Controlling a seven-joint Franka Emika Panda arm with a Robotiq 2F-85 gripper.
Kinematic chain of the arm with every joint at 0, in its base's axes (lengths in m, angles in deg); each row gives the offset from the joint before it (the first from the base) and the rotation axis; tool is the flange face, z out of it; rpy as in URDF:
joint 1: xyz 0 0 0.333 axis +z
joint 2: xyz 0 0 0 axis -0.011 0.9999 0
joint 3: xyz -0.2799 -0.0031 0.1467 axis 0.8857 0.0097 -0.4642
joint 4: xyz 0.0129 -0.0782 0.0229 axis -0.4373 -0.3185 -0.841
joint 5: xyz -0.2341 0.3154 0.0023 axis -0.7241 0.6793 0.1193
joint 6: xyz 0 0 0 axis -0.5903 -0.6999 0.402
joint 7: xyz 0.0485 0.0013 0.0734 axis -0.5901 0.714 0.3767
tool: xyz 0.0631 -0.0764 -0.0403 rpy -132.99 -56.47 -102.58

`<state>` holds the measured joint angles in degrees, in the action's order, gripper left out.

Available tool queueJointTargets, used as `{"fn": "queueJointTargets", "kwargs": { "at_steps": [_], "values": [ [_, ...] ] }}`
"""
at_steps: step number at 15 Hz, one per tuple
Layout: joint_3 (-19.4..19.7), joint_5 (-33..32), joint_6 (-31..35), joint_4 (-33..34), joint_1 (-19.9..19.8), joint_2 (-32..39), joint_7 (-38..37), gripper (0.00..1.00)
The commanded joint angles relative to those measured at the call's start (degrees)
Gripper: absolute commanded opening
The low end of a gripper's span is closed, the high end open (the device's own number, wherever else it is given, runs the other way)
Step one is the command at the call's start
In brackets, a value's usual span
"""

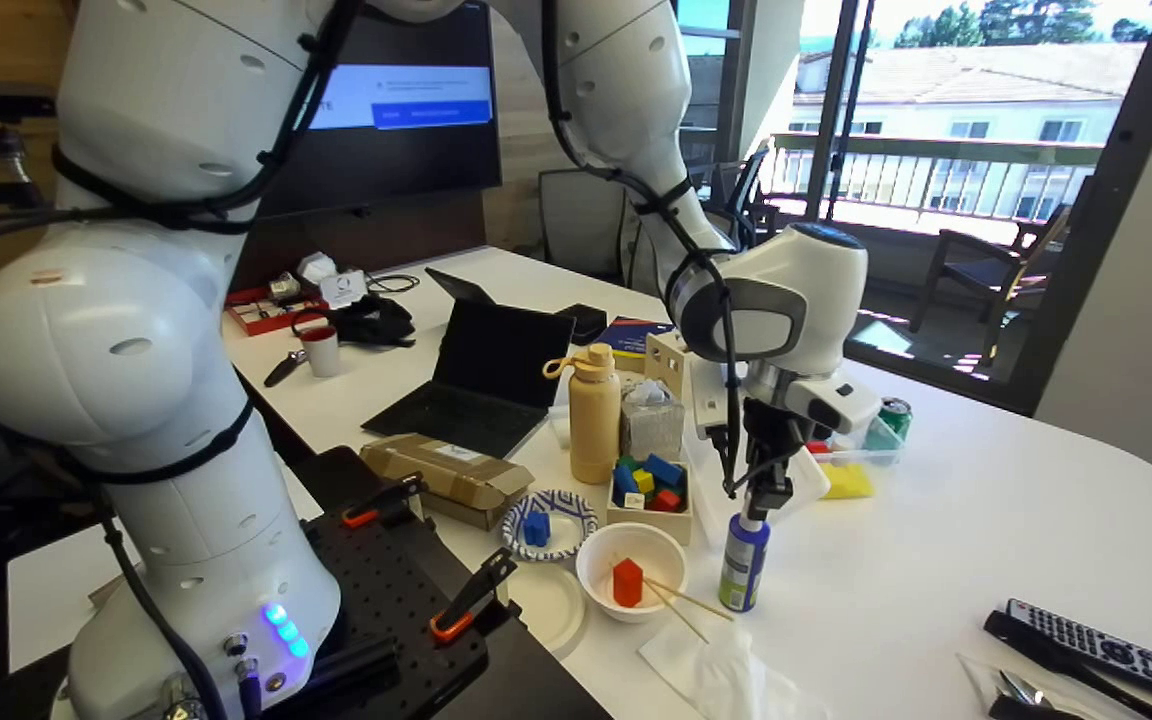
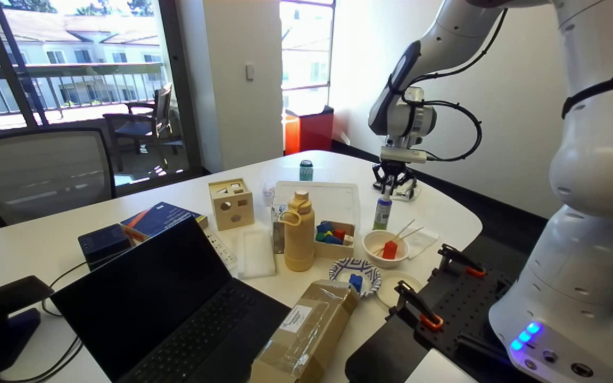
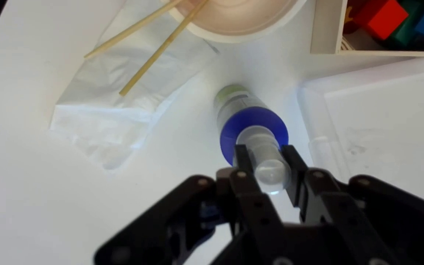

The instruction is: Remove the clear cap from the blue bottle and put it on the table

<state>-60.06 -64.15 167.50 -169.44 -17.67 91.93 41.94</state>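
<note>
The blue bottle (image 3: 252, 115) stands upright on the white table (image 3: 68, 209); it also shows in both exterior views (image 1: 744, 562) (image 2: 382, 213). The translucent clear cap (image 3: 265, 162) sits on its top. My gripper (image 3: 265, 150) is above the bottle, with one dark finger on each side of the cap. Both fingers appear to press against the cap's sides. In the exterior views the gripper (image 1: 768, 492) (image 2: 390, 182) points down over the bottle, and in the first its fingers hide part of the cap.
A white bowl (image 1: 591, 565) with a red block and sticks stands close to the bottle. A block box (image 1: 676, 525), a clear plastic lid (image 3: 388, 121) and a white napkin (image 3: 123, 110) lie nearby. A yellow bottle (image 1: 595, 425) and a green can (image 1: 891, 420) stand farther off.
</note>
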Motion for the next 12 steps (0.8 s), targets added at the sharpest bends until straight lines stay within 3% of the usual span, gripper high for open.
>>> {"fn": "queueJointTargets", "kwargs": {
  "at_steps": [1, 12],
  "values": [
    [-0.36, 1.63, -0.91, -0.19, -1.49, -1.90, -0.49, 0.06],
    [-0.03, 4.06, -5.63, -1.79, -2.36, -9.98, -0.35, 0.06]
  ]
}}
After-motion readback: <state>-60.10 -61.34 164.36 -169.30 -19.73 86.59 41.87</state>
